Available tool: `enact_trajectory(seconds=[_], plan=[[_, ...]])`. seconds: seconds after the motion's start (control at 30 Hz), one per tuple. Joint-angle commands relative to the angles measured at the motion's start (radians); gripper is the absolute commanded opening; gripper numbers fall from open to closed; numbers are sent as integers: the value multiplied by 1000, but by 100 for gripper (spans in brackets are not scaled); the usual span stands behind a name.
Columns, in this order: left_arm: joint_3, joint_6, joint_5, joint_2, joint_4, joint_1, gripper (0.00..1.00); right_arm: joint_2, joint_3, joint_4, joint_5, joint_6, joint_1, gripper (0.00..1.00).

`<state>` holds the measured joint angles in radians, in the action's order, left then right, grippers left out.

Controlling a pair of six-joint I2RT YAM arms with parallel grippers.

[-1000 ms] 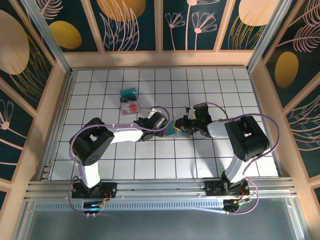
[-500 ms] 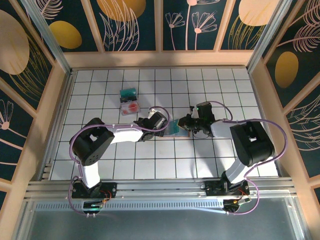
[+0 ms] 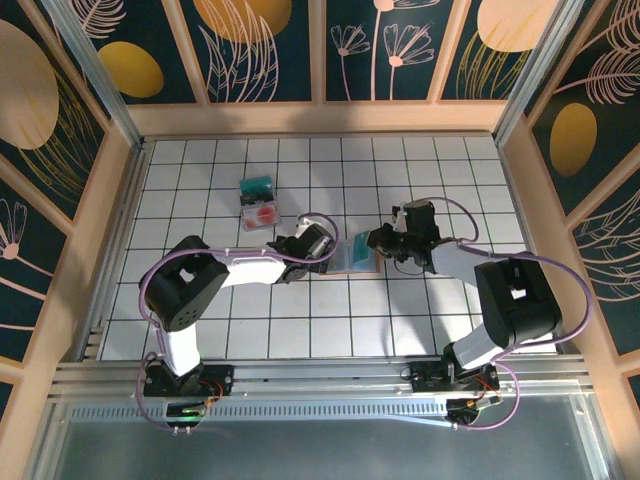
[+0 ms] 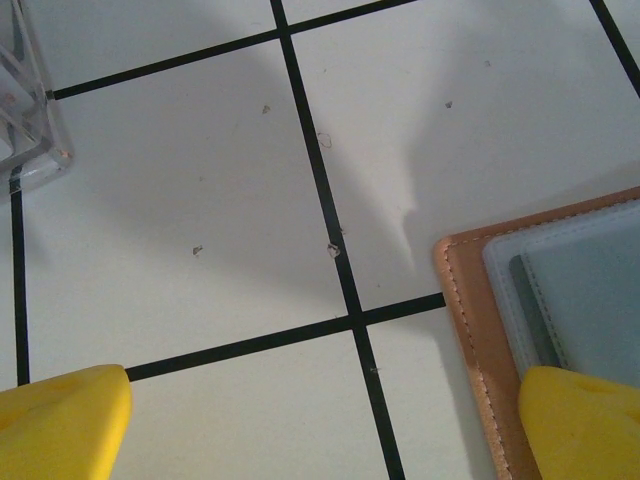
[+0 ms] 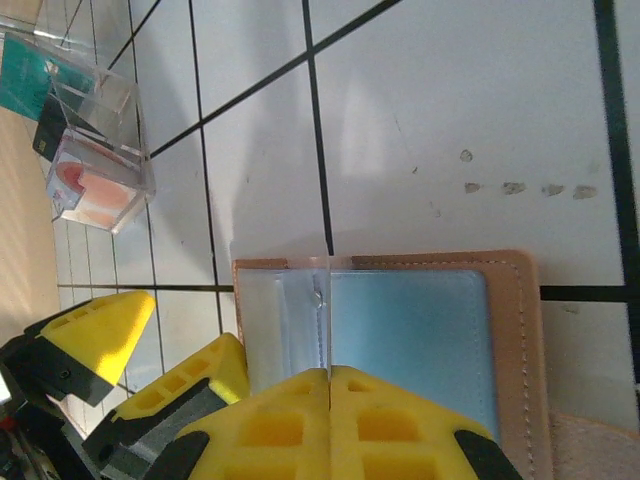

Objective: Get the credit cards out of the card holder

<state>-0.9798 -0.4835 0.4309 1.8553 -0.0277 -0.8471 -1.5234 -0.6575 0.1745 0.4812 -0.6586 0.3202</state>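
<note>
- The left arm point(image 3: 240, 268) lies low across the table, elbow folded back above its base, forearm stretched to the right. The left gripper point(image 3: 330, 252) has its yellow fingers point(image 4: 62, 422) spread wide.
- The right arm point(image 3: 470, 262) reaches left from a raised elbow. The right gripper point(image 3: 373, 241) faces its twin at close range, jaws pressed flat together.

Stitched, leather-look card holder point(image 5: 410, 320) with smooth translucent plastic sleeves on a glossy white tiled table point(image 4: 180, 170); gripper fingers point(image 4: 60, 425) are matt yellow plastic, the box point(image 5: 100, 175) clear, shiny plastic
</note>
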Motion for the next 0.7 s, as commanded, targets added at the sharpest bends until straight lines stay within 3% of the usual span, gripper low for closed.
enact_trajectory(seconds=[0.0, 0.43, 0.67], plan=[[26, 3, 13, -5, -81, -1, 99, 55, 16, -27, -46, 38, -9, 0], [13, -40, -24, -216, -14, 1, 99, 212, 86, 111, -51, 38, -11, 0], [85, -87, -221, -373, 209, 37, 99, 255, 137, 329, 50, -7, -3, 0]])
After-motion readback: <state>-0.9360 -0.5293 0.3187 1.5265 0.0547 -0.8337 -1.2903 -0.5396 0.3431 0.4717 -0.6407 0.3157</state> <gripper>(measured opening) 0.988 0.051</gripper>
